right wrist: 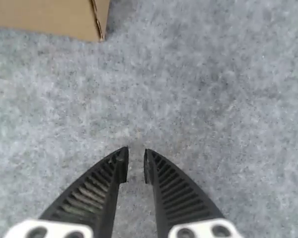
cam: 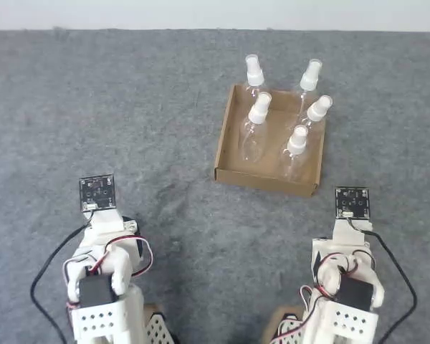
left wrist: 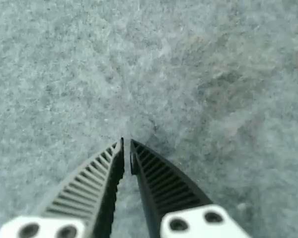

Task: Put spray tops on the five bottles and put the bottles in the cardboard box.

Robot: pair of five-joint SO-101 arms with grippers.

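My left claw (left wrist: 126,145) is pressed together over the grey tabletop (cam: 129,107). My right claw (right wrist: 135,157) is nearly closed too, and both are holding nothing. Further out sits the cardboard box (cam: 226,140), with all five bottles (cam: 256,129) inside, spray tops (cam: 260,106) on.

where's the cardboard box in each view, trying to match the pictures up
High view: the cardboard box sits right of centre, on the far half of the grey mat.
Left wrist view: the left gripper hangs over grey mat.
Right wrist view: a corner of the cardboard box lies ahead of the right gripper.
Shared landmark: the grey mat, under everything.
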